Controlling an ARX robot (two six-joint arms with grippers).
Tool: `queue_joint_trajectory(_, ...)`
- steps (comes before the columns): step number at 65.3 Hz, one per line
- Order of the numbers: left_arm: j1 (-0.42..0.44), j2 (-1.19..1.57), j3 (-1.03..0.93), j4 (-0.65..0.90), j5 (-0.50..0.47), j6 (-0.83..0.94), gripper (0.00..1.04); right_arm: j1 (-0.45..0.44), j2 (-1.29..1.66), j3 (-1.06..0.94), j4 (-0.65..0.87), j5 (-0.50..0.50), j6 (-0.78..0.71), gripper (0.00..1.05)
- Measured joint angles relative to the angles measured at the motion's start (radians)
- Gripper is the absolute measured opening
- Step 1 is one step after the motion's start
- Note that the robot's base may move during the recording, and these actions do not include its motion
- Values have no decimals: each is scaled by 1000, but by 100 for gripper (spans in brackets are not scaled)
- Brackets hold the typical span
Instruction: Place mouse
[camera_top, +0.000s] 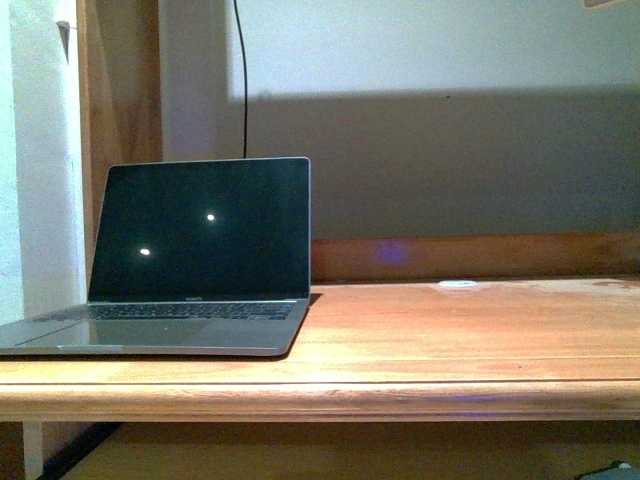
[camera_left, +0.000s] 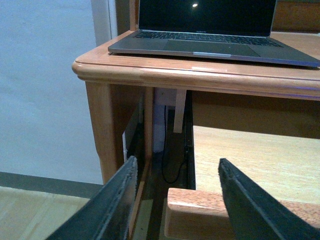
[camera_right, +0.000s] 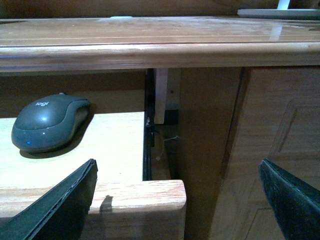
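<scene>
mouse (camera_right: 47, 122) lies dome up on the pale pull-out shelf (camera_right: 115, 145) under the desktop, with the "logi" mark readable on its back and a small blue glint low on its shell. you can see it whole only in the right wrist view. it sits well back from the shelf's wooden front lip (camera_right: 135, 202), and nothing touches it. your right gripper (camera_right: 177, 165) is spread wide and holds nothing. its dark fingers (camera_right: 62, 207) stand far apart, one in front of the shelf on the mouse's side, the other in front of the desk's wooden side panel (camera_right: 270, 125). the mouse is well apart from both. your left gripper (camera_left: 177, 165) is spread too and is empty. its fingers (camera_left: 117, 205) frame the end of a wooden lip with pale shelf surface behind it, and the desk leg (camera_left: 102, 130) is near the outer finger. up on the desk top (camera_top: 450, 340) an open laptop (camera_top: 200, 260) stands toward the left. its screen is dark apart from two bright specks, and its front edge is close to the desk's front edge. a small flat white disc (camera_top: 458, 285) lies far back toward the right, near the rear rail. a black cable (camera_top: 243, 70) hangs down the wall behind the laptop.
</scene>
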Motion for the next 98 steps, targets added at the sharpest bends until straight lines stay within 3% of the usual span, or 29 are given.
queue_joint_trajectory(15, 114, -51, -53, 0, 110, 7, 7, 0, 0, 0, 0, 0, 0, 97)
queue_joint_trajectory(17, 148, -60, -58, -1, 167, 6, 2, 0, 0, 0, 0, 0, 0, 97)
queue_joint_trajectory(21, 219, -72, -66, -1, 240, 11, 3, 0, 0, 0, 0, -1, 0, 97)
queue_joint_trajectory(27, 270, -84, -80, 0, 249, 11, 3, 0, 0, 0, 0, 0, 0, 97)
queue_joint_trajectory(77, 276, -155, -158, 7, 261, 14, 3, 0, 0, 0, 0, 0, 0, 97)
queue_joint_trajectory(84, 276, -155, -158, 7, 261, 14, 3, 73, 54, 6, -19, 176, 8, 97)
queue_joint_trajectory(91, 276, -155, -158, 7, 262, 13, 3, 153, 129, 44, 16, 252, -17, 97)
queue_joint_trajectory(98, 276, -155, -158, 7, 262, 14, 24, 239, 201, 124, 48, 322, -54, 97)
